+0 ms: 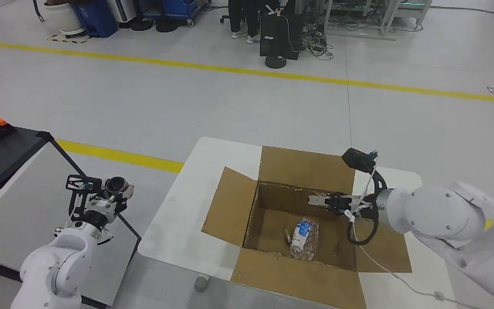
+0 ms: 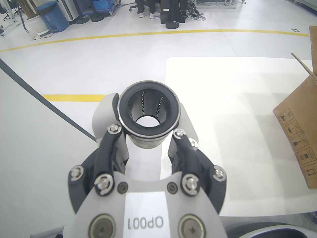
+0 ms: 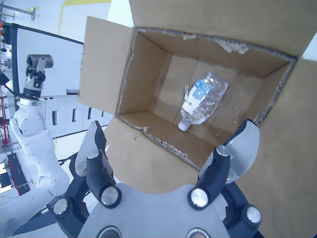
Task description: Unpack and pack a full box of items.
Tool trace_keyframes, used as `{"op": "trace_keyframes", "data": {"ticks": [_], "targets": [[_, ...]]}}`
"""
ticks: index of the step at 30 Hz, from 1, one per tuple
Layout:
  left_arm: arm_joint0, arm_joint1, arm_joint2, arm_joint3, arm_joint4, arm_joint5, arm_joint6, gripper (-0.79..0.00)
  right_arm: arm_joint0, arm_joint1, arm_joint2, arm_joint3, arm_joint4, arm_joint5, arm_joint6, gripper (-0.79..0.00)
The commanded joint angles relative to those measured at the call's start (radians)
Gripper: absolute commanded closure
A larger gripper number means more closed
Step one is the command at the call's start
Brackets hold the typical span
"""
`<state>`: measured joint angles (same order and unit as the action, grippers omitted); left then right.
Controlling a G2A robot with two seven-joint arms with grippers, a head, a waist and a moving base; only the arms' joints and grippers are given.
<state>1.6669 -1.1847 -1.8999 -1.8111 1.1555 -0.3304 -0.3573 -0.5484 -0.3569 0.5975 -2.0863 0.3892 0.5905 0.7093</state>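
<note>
- Box [image 1: 228, 205]: one, cardboard, its four flaps spread open, standing on the white worktop [image 1: 197, 181].
- Bottle [image 3: 201, 100]: one, clear plastic, lying on the box floor. Its white cap is plain in the right wrist view and hard to make out from the top.
- Right pincer [image 1: 328, 201]: released, fingers spread, above the far right of the box, grasping nothing.
- Left pincer [image 2: 146, 130]: clenched on one metal cylinder [image 2: 148, 115], well left of the box. The left wrist view shows the cylinder's hollow bore and cuts the box off at the edge.
</note>
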Motion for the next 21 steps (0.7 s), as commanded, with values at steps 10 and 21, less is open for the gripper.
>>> {"op": "trace_keyframes", "data": {"ticks": [10,21], "targets": [[0.0,0.0,0.0,0.0,0.0,0.0,0.0,0.0,-0.131,0.135,0.161,0.093,-0.073,-0.345,0.001,-0.785],[0.0,0.0,0.0,0.0,0.0,0.0,0.0,0.0,-0.269,0.264,0.227,0.078,-0.141,-0.469,-0.121,-0.785]]}}
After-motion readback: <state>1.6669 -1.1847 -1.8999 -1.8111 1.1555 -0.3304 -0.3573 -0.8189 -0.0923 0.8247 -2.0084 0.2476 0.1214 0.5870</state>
